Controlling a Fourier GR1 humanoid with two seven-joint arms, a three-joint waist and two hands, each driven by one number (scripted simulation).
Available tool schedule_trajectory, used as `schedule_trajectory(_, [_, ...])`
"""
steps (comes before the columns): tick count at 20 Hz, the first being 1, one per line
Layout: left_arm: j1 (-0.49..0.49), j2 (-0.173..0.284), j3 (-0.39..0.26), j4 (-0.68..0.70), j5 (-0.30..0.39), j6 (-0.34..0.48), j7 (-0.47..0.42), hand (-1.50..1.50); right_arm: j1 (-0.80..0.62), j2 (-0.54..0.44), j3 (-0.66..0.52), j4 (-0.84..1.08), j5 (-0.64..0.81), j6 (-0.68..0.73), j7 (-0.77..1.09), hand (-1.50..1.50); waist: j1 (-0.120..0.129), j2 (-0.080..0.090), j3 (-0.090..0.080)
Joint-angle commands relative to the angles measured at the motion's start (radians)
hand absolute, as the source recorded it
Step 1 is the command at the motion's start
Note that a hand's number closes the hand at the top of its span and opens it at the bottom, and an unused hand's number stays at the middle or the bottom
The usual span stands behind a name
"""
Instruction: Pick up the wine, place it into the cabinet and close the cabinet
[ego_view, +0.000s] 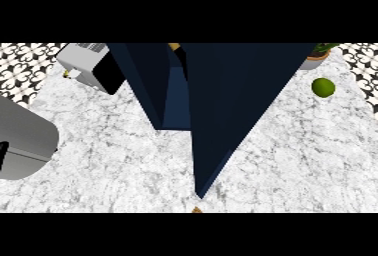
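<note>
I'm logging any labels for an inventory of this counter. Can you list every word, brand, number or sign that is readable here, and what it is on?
None can be read.
The dark blue cabinet has plain panels with no lettering.
The white and black appliance shows no legible label; its vent slots are not text.
The green fruit and the potted plant carry no markings.
The patterned tiles are ornament, not writing.

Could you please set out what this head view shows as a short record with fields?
surface: white marble counter
cabinet: dark blue cabinet at the centre, its door standing open
wine: not identifiable; only a small tan bit shows at the cabinet's top edge
left side: grey forearm at the view's left edge; its hand not visible
right hand: not in view
other items: white and black appliance upper left; green round fruit upper right; potted plant behind the fruit
</note>
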Motion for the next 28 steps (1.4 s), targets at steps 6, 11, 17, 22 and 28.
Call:
schedule_trajectory(6, [-0.032, -0.045, -0.036, 0.013, -0.039, 0.017, 0.021, -1.5, -0.422, 0.161, -0.165, 0.31, -0.204, -0.121, -0.028, 1.5, 0.017, 0.007, 0.001])
schedule_trajectory(11, [-0.062, -0.069, -0.018, 0.021, -0.059, 0.057, 0.045, -1.5, -0.664, 0.165, -0.226, 0.527, -0.279, -0.164, -0.06, 1.5, 0.004, 0.003, 0.002])
schedule_trajectory(17, [-0.081, -0.083, 0.009, 0.046, -0.044, 0.036, 0.07, -1.5, -0.805, 0.167, -0.32, 0.804, -0.232, -0.082, -0.193, 1.5, -0.002, 0.004, 0.002])
schedule_trajectory(22, [-0.097, -0.124, -0.011, 0.069, -0.09, 0.023, 0.064, -1.5, -0.812, 0.167, -0.397, 0.993, -0.244, -0.036, -0.305, 1.5, -0.008, 0.005, 0.003])
schedule_trajectory(28, [-0.106, -0.115, 0.052, 0.089, -0.079, -0.018, 0.11, -1.5, -0.806, 0.162, -0.508, 1.167, -0.275, 0.1, -0.43, 1.5, -0.012, 0.005, 0.003])
